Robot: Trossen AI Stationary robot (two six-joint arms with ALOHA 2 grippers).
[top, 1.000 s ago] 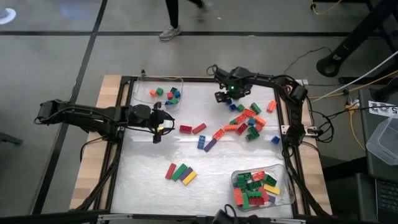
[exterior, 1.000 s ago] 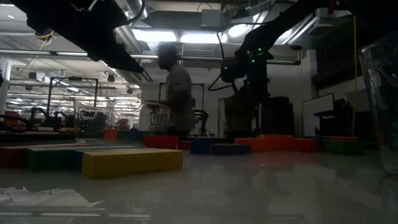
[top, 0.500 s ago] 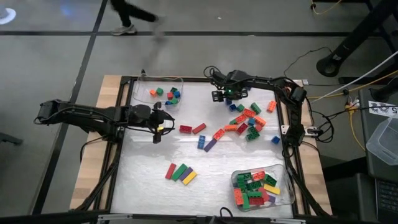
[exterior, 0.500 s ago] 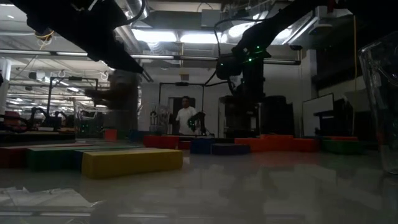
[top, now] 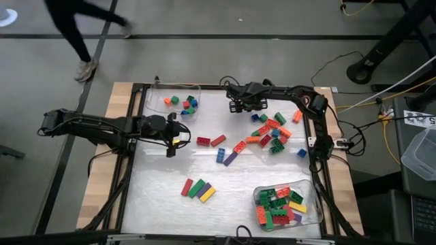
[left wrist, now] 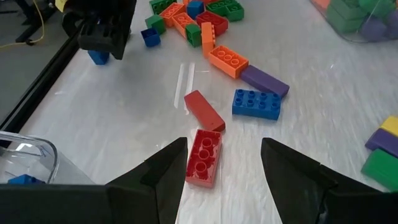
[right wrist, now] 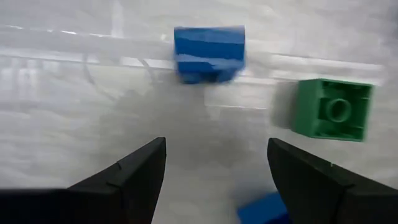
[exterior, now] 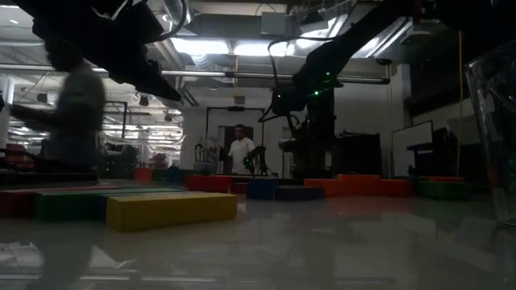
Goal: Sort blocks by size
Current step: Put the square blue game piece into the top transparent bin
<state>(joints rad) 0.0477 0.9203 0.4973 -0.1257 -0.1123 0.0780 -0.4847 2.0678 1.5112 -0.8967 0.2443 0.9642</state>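
Your table (top: 157, 197) holds two clear trays: the near tray (top: 312, 212) is packed with long blocks, the far tray (top: 199, 92) has a few small cubes. That tells you where each size goes. The main heap of blocks (top: 271, 131) lies loose beside the right arm. Your right gripper (top: 240, 103) hangs wide open and empty near the far edge. Your left gripper (left wrist: 221, 165) is spread, empty, facing a red block (left wrist: 204, 157) with another red one touching it, which could crowd the grasp.

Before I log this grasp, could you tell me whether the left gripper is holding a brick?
No, the left gripper is open, with the red brick lying on the table ahead of and well below its fingers.
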